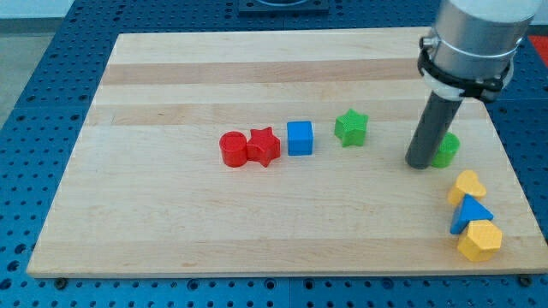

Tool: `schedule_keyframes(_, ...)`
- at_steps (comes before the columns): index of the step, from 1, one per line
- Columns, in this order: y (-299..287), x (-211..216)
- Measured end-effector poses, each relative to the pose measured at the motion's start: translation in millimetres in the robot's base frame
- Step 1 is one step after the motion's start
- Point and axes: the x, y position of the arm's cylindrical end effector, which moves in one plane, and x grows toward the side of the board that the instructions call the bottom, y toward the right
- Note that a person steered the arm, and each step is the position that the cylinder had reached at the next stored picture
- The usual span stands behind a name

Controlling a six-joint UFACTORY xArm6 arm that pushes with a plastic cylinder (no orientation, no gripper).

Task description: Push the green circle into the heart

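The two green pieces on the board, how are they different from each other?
The green star has points and stands fully in view, apart from everything else. The green circle is round and partly hidden behind my tip, which sits right against its left side. The star lies nearer the board's middle; the circle lies near the right edge, just above the yellow heart. Both are the same green and look alike in size.

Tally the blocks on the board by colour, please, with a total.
Red: 2, the red circle and red star
Blue: 2, the blue cube and blue triangle
Green: 2, the green star and green circle
Yellow: 2, the yellow heart and yellow hexagon
Total: 8
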Motion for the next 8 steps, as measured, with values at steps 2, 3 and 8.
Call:
schedule_keyframes(2,-21,-11)
schedule_keyframes(3,-21,-28)
schedule_keyframes(8,-21,-45)
